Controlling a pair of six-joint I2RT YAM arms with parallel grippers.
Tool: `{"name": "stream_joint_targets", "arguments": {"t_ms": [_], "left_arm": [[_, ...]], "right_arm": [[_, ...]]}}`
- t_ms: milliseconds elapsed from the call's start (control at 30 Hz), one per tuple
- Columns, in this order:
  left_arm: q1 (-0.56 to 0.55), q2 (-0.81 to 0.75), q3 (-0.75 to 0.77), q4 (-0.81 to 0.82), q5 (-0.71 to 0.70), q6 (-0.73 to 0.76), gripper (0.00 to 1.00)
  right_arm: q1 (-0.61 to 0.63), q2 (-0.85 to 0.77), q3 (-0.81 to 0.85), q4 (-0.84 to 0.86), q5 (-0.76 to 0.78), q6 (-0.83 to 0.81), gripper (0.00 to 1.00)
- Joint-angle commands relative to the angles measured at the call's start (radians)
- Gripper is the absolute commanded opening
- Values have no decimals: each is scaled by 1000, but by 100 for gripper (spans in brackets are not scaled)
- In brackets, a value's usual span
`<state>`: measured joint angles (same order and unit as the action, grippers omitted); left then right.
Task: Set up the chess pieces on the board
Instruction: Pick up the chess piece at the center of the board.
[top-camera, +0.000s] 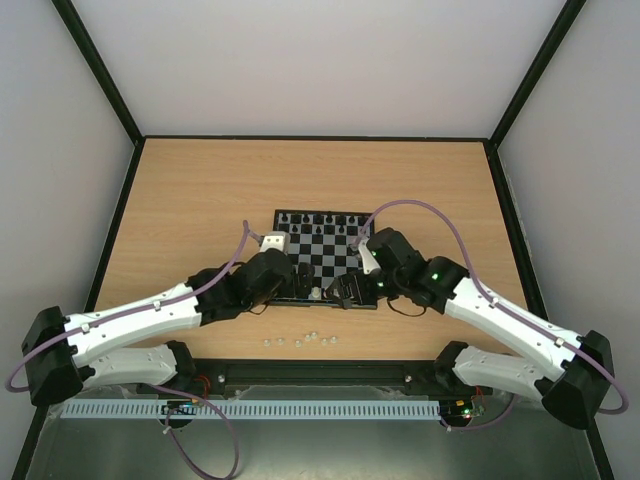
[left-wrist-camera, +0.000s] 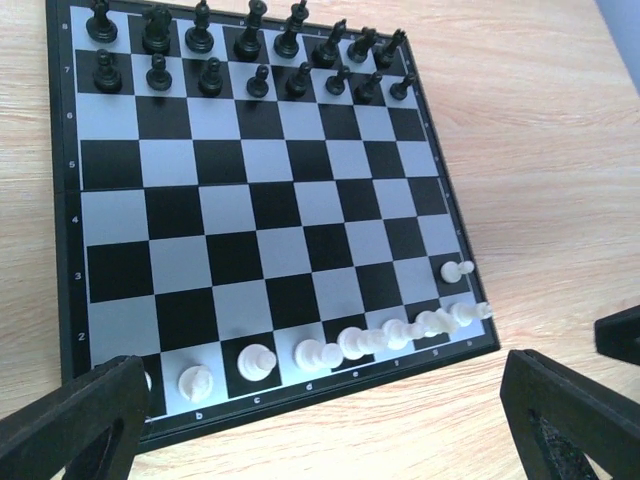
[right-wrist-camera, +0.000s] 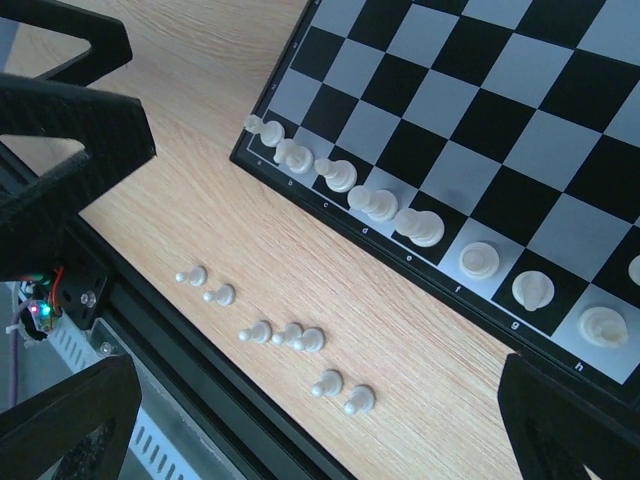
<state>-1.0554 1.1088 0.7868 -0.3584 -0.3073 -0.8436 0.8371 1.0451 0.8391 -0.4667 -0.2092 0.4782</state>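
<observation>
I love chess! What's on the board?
Black pieces fill two far rows; white pieces line the near row, one pawn ahead. A left claw finger half-hides the corner piece.

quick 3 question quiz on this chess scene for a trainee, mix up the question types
1. True or false: the black pieces already stand in two rows at one end of the board.
2. How many white pieces lie loose on the table beside the board? A: three. B: seven. C: twelve.
3. Fill in: the left gripper and the right gripper both hang over the scene with nothing between the fingers, so both are ____.

Key: 1 true; 2 B; 3 open.
</observation>
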Motion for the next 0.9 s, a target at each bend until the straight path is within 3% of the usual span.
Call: {"name": "stream_joint_targets", "arguments": {"t_ms": [0, 500, 733, 867], "left_arm": [[-13, -1, 54, -36, -29, -26, 99], [-28, -110, -76, 15, 32, -73, 99], [-30, -307, -187, 51, 72, -85, 99], [-31, -420, -177, -13, 37, -47, 99]], "right_arm": [[6, -32, -18, -6, -12, -13, 99], [7, 13, -26, -4, 19, -12, 99], [26, 65, -15, -25, 16, 2, 99], [82, 86, -15, -53, 93, 73, 82]]}}
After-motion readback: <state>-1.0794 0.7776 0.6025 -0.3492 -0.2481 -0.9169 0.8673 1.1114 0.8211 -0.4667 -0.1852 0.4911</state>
